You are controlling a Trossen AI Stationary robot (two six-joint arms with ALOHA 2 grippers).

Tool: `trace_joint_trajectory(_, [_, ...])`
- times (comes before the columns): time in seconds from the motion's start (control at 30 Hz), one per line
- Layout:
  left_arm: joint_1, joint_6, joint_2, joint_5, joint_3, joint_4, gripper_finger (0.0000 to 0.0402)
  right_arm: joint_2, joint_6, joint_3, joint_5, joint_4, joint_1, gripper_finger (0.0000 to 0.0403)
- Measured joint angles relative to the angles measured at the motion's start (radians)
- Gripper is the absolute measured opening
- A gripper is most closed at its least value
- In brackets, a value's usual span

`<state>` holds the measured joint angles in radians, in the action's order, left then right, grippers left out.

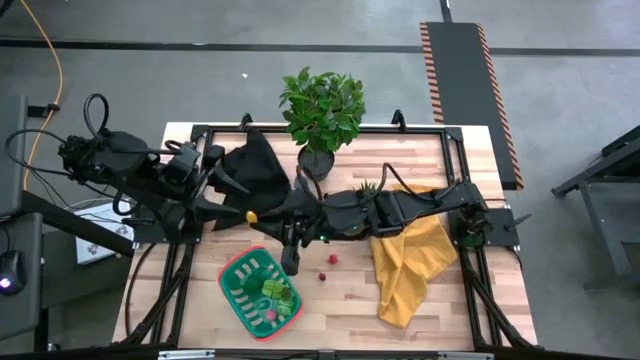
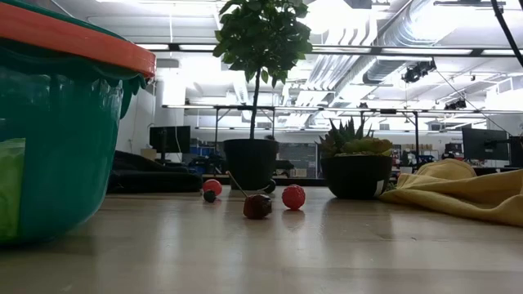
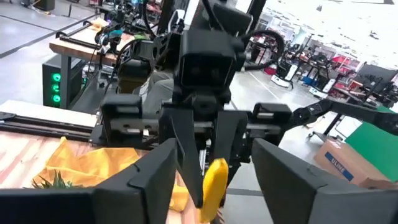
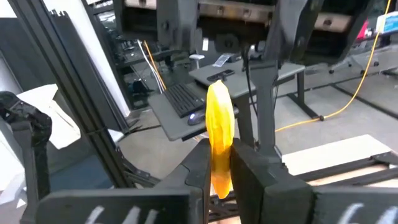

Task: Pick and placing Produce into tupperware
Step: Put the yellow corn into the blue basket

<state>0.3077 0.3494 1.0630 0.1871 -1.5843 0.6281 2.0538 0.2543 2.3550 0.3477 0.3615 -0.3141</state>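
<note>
1. I work in a robotics lab or industrial workshop, not a home.
2. My wooden table (image 1: 330,300) stands on a grey concrete floor (image 1: 150,90) beside hazard-striped matting (image 1: 465,80).
3. Overhead run exposed ducts (image 2: 384,41) and strip lights.
4. Beyond are computer monitors (image 2: 169,139), workbenches (image 3: 87,46), a keyboard (image 4: 183,99) and trailing cables.

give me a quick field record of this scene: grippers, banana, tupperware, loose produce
right gripper: shut on the yellow banana, raised over the table
left gripper: open, facing the banana near the black cloth
tupperware: on the table's front left, green and pink produce inside
loose produce: red pieces on the wood beside the tupperware
yellow cloth: crumpled at right
plants: leafy plant at the back edge
</note>
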Motion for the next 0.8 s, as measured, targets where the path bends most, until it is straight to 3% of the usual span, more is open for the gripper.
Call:
trace_joint_trajectory(0.27, [0.000, 0.023, 0.028, 0.000, 0.000, 0.003, 0.0229, -0.014, -0.031, 0.000, 0.011, -0.007, 0.007, 0.0035])
trace_joint_trajectory(0.8, [0.000, -0.010, 0.067, -0.010, 0.000, -0.004, 0.0194, -0.014, -0.036, 0.000, 0.008, 0.000, 0.007, 0.0035])
